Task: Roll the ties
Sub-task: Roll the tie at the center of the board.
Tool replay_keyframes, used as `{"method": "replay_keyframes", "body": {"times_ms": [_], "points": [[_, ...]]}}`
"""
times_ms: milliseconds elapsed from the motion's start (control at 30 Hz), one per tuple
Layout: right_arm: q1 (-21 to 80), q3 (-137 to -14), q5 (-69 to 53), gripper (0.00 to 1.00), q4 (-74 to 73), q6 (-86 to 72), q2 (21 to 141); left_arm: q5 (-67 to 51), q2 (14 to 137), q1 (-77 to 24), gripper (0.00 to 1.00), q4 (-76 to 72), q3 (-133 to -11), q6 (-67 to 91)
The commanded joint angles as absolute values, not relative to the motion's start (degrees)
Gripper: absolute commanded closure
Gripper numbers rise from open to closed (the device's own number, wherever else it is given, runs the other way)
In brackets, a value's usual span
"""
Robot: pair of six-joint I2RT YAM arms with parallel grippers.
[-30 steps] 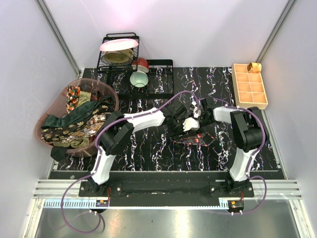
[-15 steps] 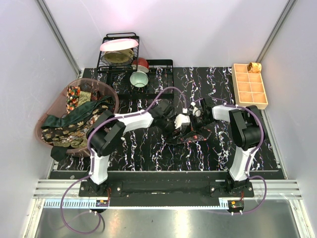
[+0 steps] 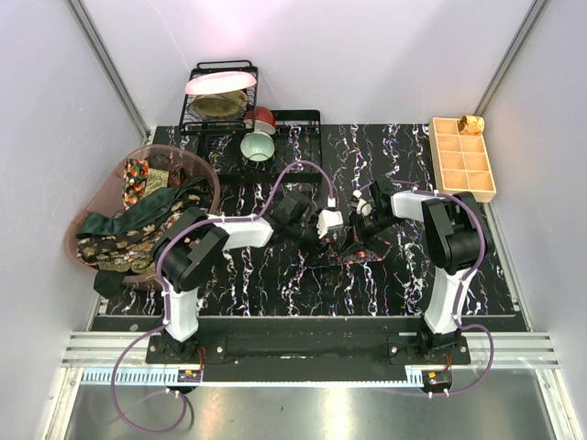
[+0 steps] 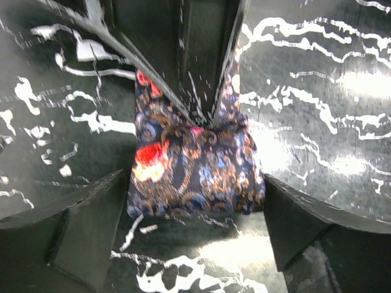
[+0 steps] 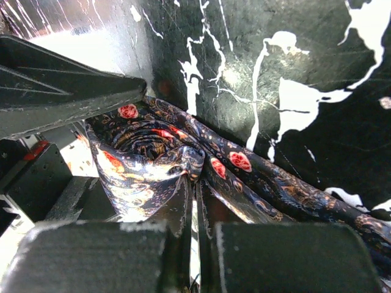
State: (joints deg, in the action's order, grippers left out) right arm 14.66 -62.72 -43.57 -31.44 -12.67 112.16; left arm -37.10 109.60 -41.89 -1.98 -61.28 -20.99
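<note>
A dark tie with red dots (image 3: pixel 359 249) lies partly rolled at the middle of the black marbled table. In the right wrist view my right gripper (image 5: pixel 197 201) is shut on the rolled end of the tie (image 5: pixel 149 155). In the top view the right gripper (image 3: pixel 362 223) sits just right of my left gripper (image 3: pixel 339 232). In the left wrist view the left gripper (image 4: pixel 195 186) is open, its fingers (image 4: pixel 91 232) standing on either side of the tie's roll (image 4: pixel 195 165) without gripping it. The right gripper's shut fingers (image 4: pixel 198 55) come in from the top of that view.
A pink basket (image 3: pixel 188 163) at the left holds several other green and gold patterned ties (image 3: pixel 138 220). A dish rack (image 3: pixel 225 105) with bowls stands at the back. A tan gridded tray (image 3: pixel 463 158) sits at the back right.
My left gripper has hardly moved and is still over the tie. The tie has bunched into a tighter bundle. The right gripper has hardly moved.
</note>
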Motion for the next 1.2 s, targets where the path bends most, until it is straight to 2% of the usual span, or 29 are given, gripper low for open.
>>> {"method": "replay_keyframes", "body": {"times_ms": [0,100,200,233,333,400,433,467,633,667,833,933,1167], "points": [[15.29,-62.31,-34.19,1.0,-32.52,-9.67,115.14,-40.17,111.71,-42.1,0.15,-7.38,-63.01,-20.83],[15.38,-62.14,-34.89,1.0,-32.43,-9.93,115.49,-40.17,112.67,-42.63,0.21,-6.5,-64.07,-21.8],[15.47,-62.31,-35.86,1.0,-32.34,-9.93,115.31,-37.8,113.55,-44.03,0.33,-3.09,-65.65,-24.16],[15.29,-62.31,-36.29,1.0,-32.43,-9.93,115.23,-36.57,113.9,-44.47,0.42,-0.2,-66.26,-25.48],[15.29,-62.58,-38.58,1.0,-32.43,-10.11,114.17,-32.8,113.91,-45.0,0.53,4.29,-67.06,-26.53],[14.86,-63.1,-41.04,0.91,-33.65,-10.11,112.94,-30.6,113.99,-45.61,0.67,11.02,-69.16,-28.29],[13.55,-63.28,-42.61,0.83,-34.18,-10.11,112.33,-27.63,114.08,-45.88,0.71,13.34,-69.78,-30.39],[12.67,-63.28,-43.67,0.81,-34.8,-9.93,111.02,-26.12,114.0,-46.23,0.73,15.19,-70.22,-31.45],[8.0,-63.11,-49.91,0.66,-38.85,-6.86,107.76,-17.52,113.29,-47.46,0.69,22.93,-70.92,-37.35],[7.56,-62.84,-50.88,0.58,-38.76,-6.42,106.62,-16.45,113.38,-47.63,0.68,23.55,-71.28,-37.27],[7.65,-60.03,-57.47,0.41,-33.59,-9.92,105.21,-12.49,115.75,-49.3,0.62,27.86,-75.66,-36.83],[8.7,-59.15,-57.31,0.38,-30.59,-11.77,105.12,-10.73,116.63,-50.53,0.6,28.74,-76.9,-36.48],[11.34,-58.71,-55.02,0.43,-23.48,-15.02,107.92,-10.99,117.42,-51.06,0.59,29.53,-78.05,-35.6]]}}
